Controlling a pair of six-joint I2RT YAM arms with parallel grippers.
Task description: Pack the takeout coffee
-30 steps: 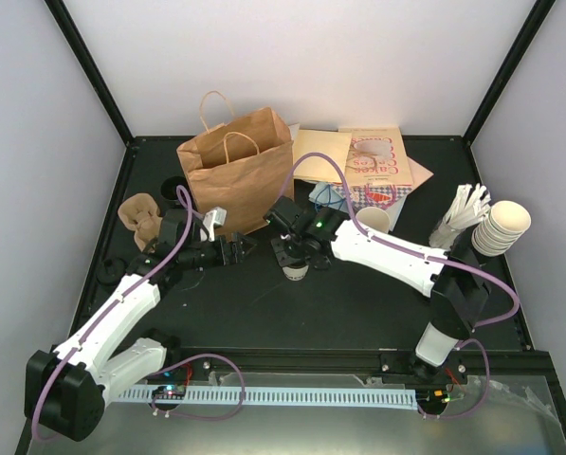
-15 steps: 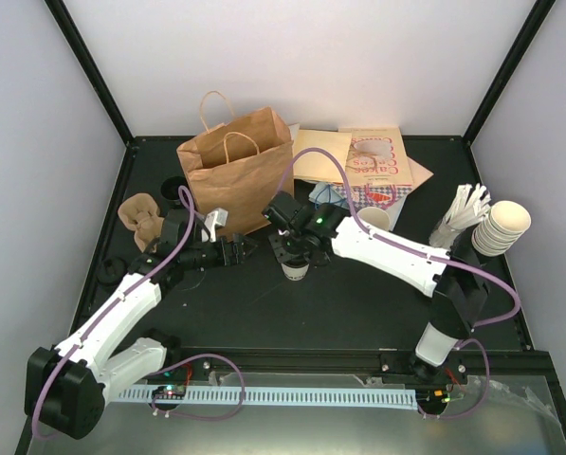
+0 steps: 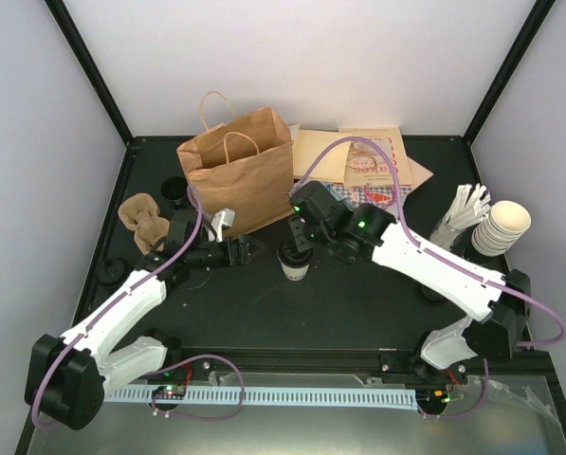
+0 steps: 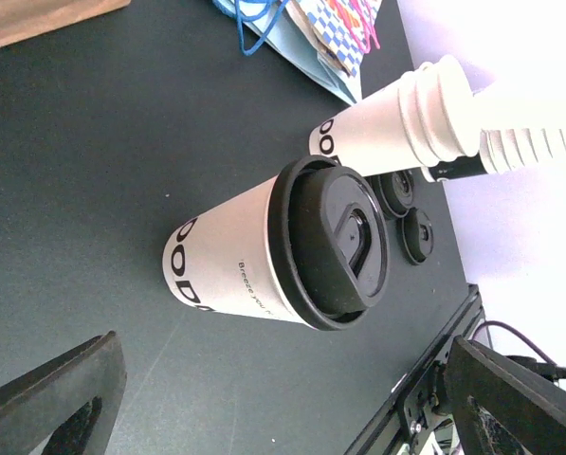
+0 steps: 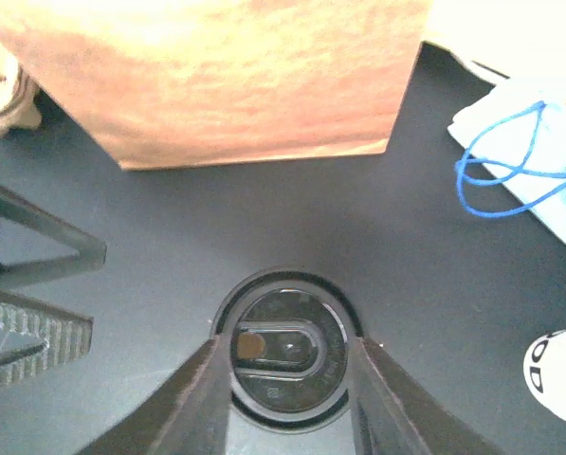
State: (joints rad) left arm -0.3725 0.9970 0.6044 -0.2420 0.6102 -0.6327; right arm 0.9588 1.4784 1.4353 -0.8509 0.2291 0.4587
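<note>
Black lid (image 5: pixel 284 353) is seated on the takeout coffee (image 3: pixel 294 264), which stands upright on the counter (image 3: pixel 292 313) just in front of the paper bag (image 3: pixel 237 180). Your right end effector (image 3: pixel 298 235) has let go and drawn back above it (fingers parted, flanking the lid, pinching nothing). Your left end effector (image 3: pixel 247 250) waits just beside, spread wide. Judgement: lidding looks finished; bagging is still to do.

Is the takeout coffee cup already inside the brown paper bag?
No, the lidded coffee cup stands on the black table in front of the paper bag.
</note>
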